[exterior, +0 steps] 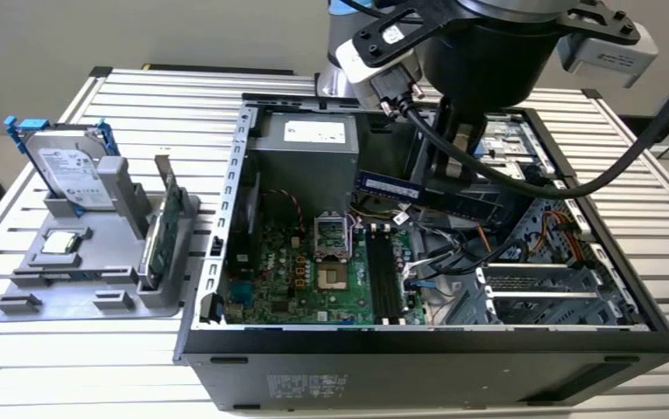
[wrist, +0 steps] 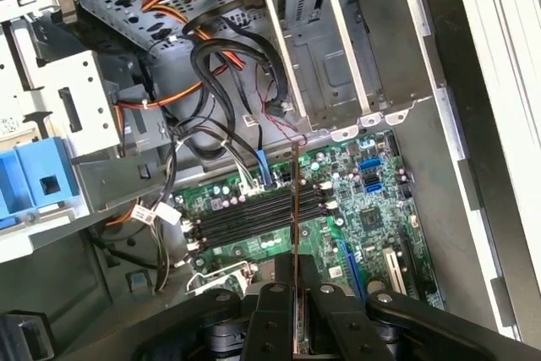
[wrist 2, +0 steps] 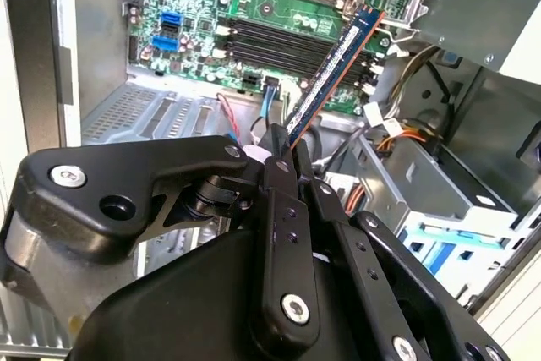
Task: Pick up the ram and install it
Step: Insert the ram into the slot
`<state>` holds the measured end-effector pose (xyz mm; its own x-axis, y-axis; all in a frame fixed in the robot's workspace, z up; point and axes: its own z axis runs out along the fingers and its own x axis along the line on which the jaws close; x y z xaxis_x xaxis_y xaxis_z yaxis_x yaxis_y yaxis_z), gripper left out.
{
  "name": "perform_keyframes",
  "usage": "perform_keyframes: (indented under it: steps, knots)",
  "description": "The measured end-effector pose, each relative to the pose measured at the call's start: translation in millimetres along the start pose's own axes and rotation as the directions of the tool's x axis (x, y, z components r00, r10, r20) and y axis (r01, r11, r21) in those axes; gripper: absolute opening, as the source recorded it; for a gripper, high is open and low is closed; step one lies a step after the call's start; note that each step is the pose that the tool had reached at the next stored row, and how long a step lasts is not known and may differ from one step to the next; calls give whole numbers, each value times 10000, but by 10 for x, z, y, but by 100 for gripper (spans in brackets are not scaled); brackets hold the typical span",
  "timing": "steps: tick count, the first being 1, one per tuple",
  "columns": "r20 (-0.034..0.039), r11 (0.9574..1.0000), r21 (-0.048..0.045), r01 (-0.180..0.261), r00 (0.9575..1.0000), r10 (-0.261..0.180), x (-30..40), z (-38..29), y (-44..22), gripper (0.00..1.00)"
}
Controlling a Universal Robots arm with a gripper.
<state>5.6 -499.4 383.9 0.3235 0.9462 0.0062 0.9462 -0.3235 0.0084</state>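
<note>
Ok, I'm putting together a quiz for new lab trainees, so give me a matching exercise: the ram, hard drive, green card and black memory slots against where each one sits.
Things:
1. ram
2. hard drive
3. green card
4. black slots

Places:
A. on the board inside the case, empty
B. on edge in the grey rack, on the side nearest the case
C. gripped in the hand, above the open case
D. upright in the grey rack, on the side away from the case

Pairs: 1-C, 2-D, 3-B, 4-A
</note>
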Motion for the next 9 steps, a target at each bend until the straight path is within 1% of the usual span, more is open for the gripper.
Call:
perform_keyframes:
  steps: [4,9]
  knots:
    - [1,9999,-1,-131,9999,131,30,0,-10,0]
    - [4,9990,-3,-453,9990,453,43,0,-15,0]
